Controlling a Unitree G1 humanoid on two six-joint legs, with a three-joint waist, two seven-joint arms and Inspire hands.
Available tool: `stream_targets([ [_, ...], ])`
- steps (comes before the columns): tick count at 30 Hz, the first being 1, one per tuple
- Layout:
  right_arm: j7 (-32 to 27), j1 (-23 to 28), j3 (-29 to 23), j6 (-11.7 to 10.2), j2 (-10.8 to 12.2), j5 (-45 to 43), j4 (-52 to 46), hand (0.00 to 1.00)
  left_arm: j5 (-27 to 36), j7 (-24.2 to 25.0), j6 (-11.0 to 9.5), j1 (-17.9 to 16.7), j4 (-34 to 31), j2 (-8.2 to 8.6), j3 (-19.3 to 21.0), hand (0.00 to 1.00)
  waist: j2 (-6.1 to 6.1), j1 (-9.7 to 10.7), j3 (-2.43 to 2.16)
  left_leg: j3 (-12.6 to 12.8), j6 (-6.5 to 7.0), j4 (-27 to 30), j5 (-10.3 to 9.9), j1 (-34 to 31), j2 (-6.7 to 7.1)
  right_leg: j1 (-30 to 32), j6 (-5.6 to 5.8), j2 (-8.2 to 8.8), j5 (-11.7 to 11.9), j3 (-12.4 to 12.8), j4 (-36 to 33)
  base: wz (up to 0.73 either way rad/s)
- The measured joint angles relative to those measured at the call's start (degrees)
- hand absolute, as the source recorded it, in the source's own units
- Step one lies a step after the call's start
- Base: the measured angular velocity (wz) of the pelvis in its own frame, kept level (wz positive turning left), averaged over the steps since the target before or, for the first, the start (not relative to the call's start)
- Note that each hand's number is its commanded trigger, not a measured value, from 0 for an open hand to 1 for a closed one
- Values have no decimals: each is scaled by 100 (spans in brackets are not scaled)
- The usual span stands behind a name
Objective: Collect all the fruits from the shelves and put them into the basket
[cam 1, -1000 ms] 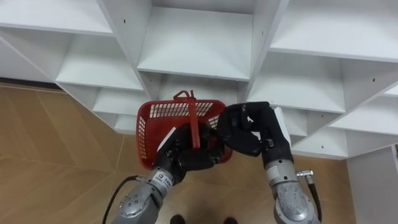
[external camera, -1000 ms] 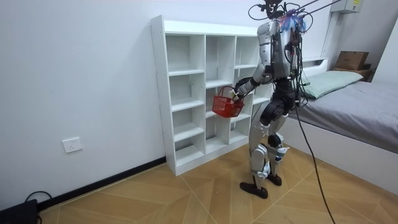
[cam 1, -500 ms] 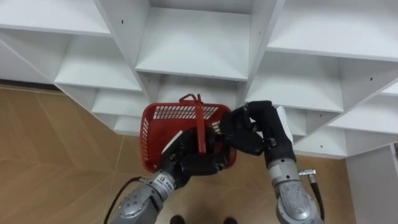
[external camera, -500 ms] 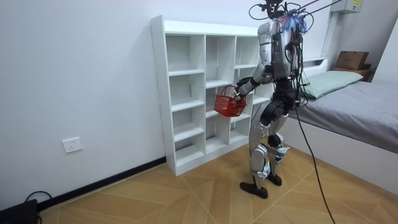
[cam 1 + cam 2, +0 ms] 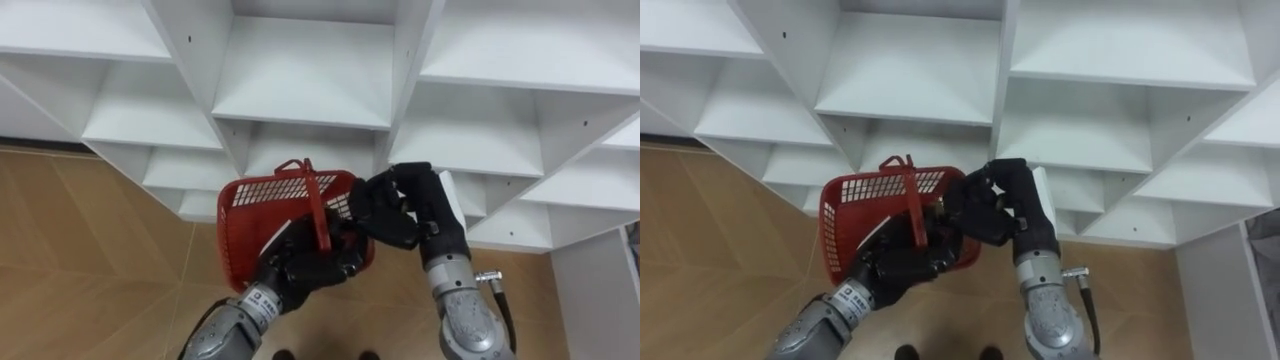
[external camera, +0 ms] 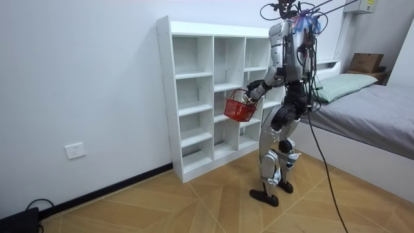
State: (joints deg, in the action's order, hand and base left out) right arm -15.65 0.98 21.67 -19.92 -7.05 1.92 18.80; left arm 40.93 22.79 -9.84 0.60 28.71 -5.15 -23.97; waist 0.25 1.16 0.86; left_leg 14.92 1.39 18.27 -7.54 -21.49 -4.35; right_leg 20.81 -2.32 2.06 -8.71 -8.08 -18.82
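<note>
My left hand (image 5: 305, 268) had its fingers curled round the handle (image 5: 317, 208) of the red basket (image 5: 262, 195), held before the closet (image 5: 300, 80). My right hand (image 5: 405, 205) crowded the basket's 3 o'clock rim; whether it gripped fruit I couldn't tell. A bump there could have tipped the basket.

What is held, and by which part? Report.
The red basket: left hand grips its handle; right hand is at its right rim, hold unclear.
</note>
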Motion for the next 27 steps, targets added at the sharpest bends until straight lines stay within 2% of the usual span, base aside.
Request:
stream_targets([
  [7,32,-3,-37,72,-2,0,1,100,135,256,74,-4,-1,14,-142,100,108,-4,5,-6,1,4,-1,-19,-2,3,-1,-2,1,-14,12,0],
  [13,98,-49,-43,227,35,2,0,100,129,338,157,-9,-1,52,-398,100,110,-8,5,-7,-3,1,-4,-44,-3,22,-3,-7,2,-16,10,0],
  [19,125,-215,-60,239,65,-2,0,100,136,449,156,-6,-1,181,-374,100,113,-17,5,-9,-3,1,-4,-50,-4,28,-3,-11,2,-12,10,0],
  [27,199,-227,-105,239,74,-20,1,100,132,521,156,-4,-2,190,-379,100,122,-17,7,-9,-5,18,-6,-66,-13,35,-4,-12,2,-12,5,0],
])
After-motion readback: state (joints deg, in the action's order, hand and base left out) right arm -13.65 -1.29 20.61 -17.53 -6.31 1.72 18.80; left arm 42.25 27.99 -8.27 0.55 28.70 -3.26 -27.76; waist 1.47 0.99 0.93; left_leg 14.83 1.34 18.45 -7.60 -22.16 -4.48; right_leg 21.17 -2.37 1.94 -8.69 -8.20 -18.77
